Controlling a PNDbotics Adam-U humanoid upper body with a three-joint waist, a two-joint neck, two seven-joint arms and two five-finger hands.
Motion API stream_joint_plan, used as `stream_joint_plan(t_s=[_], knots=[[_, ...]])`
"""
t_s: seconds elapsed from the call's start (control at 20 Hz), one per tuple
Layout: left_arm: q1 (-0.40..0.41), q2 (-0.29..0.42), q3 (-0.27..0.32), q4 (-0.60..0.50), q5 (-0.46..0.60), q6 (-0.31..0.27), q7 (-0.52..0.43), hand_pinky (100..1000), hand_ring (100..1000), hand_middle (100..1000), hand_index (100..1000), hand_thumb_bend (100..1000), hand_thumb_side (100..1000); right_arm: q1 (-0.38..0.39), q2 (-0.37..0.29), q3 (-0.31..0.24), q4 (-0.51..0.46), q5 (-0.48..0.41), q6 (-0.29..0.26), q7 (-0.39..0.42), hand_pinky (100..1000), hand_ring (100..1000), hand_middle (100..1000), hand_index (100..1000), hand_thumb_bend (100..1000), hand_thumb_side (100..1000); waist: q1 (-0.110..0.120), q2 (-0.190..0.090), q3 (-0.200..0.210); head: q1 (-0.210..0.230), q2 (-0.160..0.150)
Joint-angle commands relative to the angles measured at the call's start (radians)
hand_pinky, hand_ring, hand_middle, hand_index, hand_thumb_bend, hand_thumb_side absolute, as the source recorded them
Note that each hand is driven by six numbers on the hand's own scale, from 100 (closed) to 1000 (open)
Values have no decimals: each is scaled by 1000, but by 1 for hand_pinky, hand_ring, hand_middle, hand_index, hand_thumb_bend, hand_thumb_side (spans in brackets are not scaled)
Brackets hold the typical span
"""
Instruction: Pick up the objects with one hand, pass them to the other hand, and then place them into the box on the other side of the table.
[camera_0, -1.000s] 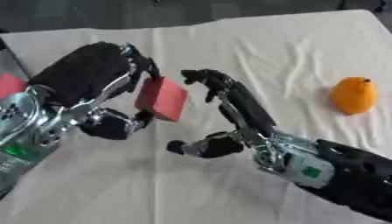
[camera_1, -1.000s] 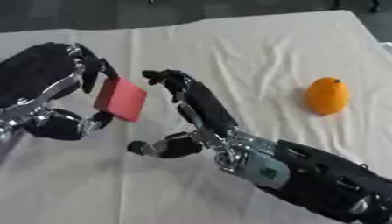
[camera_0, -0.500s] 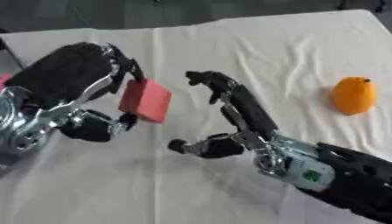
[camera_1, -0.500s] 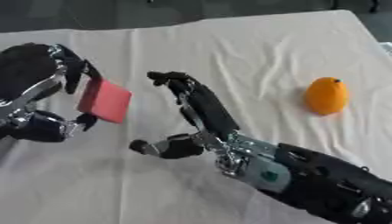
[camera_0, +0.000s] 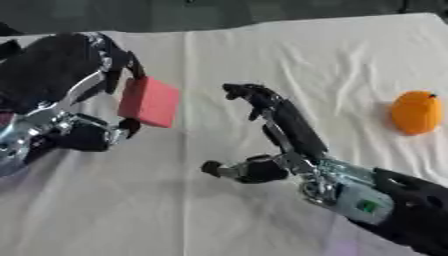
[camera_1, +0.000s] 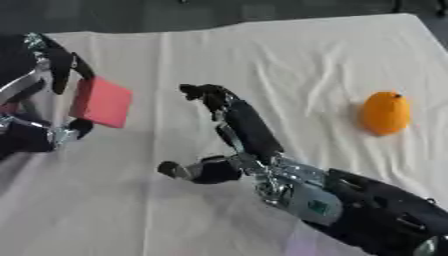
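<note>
Now the left hand (camera_0: 66, 95), pinching the red cube, has drawn leftward from the spread-fingered, empty right hand (camera_0: 271, 135), suggesting the handover is done and boxing comes next.

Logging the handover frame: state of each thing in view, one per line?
left hand: shut on the red block, raised off the cloth
red block: pinched in the left hand, tilted, off the table
right hand: open, holding nothing, apart from the block
orange fruit: lying on the white cloth, untouched

Bare cloth (camera_0: 219, 55) between hands; orange (camera_0: 416, 112) far right, apart.
</note>
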Motion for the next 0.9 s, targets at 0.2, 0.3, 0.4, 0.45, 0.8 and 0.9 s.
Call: stream_joint_plan(t_s=[0.2, 0.3, 0.4, 0.45, 0.8, 0.9], knots=[[24, 101, 85, -46, 10, 41, 24, 714, 531, 343, 426, 448, 100, 3, -20, -9, -10, 18, -6, -7, 489, 843, 717, 890, 724, 443, 8, -18, 2, 62, -18], [39, 124, 109, -49, 9, 54, 37, 714, 530, 342, 424, 451, 100, 6, -21, -10, -10, 21, -9, -10, 491, 844, 719, 890, 723, 443, 7, -18, 1, 79, -21], [54, 144, 130, -51, 11, 65, 49, 714, 529, 340, 422, 450, 100, 10, -21, -10, -10, 24, -10, -12, 491, 844, 719, 891, 723, 443, 5, -18, 1, 93, -24], [61, 154, 141, -52, 12, 70, 55, 713, 529, 340, 421, 455, 100, 11, -21, -10, -10, 26, -10, -14, 492, 844, 720, 891, 726, 446, 4, -18, 0, 100, -26], [106, 190, 200, -3, -4, 98, 99, 712, 528, 338, 417, 459, 100, 18, -17, -12, -10, 31, -9, -25, 493, 845, 722, 892, 722, 444, -3, -17, -3, 140, -37], [118, 195, 210, 12, -4, 102, 108, 713, 529, 339, 417, 458, 100, 21, -15, -12, -10, 33, -10, -28, 494, 845, 722, 892, 722, 445, -5, -17, -5, 156, -41]])
